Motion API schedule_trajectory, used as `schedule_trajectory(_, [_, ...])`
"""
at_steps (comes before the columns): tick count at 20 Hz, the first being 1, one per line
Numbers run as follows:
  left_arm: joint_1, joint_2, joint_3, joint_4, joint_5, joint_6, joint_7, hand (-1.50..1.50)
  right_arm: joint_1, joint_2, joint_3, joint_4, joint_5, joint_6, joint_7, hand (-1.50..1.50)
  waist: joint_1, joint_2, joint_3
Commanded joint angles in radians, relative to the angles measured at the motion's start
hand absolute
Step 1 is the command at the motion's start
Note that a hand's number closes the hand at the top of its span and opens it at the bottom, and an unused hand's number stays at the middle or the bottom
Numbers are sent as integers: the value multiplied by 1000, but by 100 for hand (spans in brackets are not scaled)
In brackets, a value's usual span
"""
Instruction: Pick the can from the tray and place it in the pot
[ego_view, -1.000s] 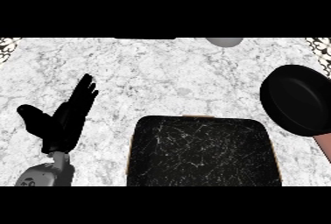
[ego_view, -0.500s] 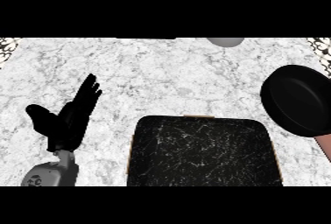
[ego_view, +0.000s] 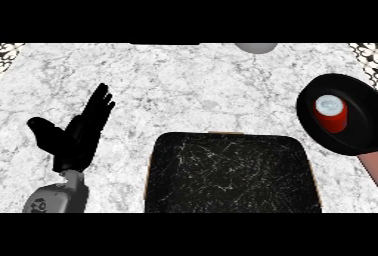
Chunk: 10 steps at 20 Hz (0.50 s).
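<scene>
We have a single view, from head height, looking steeply down on the counter, close enough that the tray fills the lower middle.

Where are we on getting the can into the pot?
It looks done: the red can with a white top sits inside the round black pot at the counter's right, and the dark speckled tray holds nothing. Nothing is in hand; the left hand rests open at the left. The right hand is out of view. Nothing visibly remains.
</scene>
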Motion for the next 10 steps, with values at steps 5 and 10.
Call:
schedule_trajectory(5, [10, -4, -9, -14, -16, 5, -1, 0, -117, 77, -158, 74, -47, -229, -63, -150, 4, 1, 0])
schedule_trajectory(10, [70, -35, -53, -82, -40, 27, 26, 0, -76, 11, -281, 140, -82, -269, -132, -150, -5, -3, 1])
